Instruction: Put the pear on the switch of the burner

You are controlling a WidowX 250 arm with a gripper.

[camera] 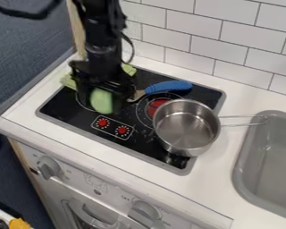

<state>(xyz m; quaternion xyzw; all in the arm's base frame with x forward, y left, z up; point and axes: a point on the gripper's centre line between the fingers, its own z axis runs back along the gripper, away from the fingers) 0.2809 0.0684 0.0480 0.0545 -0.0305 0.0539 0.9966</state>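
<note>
Pear [102,101] between two jaws of one gripper [102,95], near two switches [122,130].

Readable text: none; no word, brand or number can be made out.
Left red switch [102,121]: short pale marks ring it like a dial, between 8 and 9 o'clock from the view's centre; no figures legible.
Right red switch [122,130]: similar pale marks ring it, at its neighbour's 4 o'clock.
Left grey knob [48,167]: tiny print on the white front panel [75,175] at the knob's 11 o'clock, too small to read.
Right grey knob [145,212]: tiny print at its 10 to 11 o'clock, unreadable.
</note>
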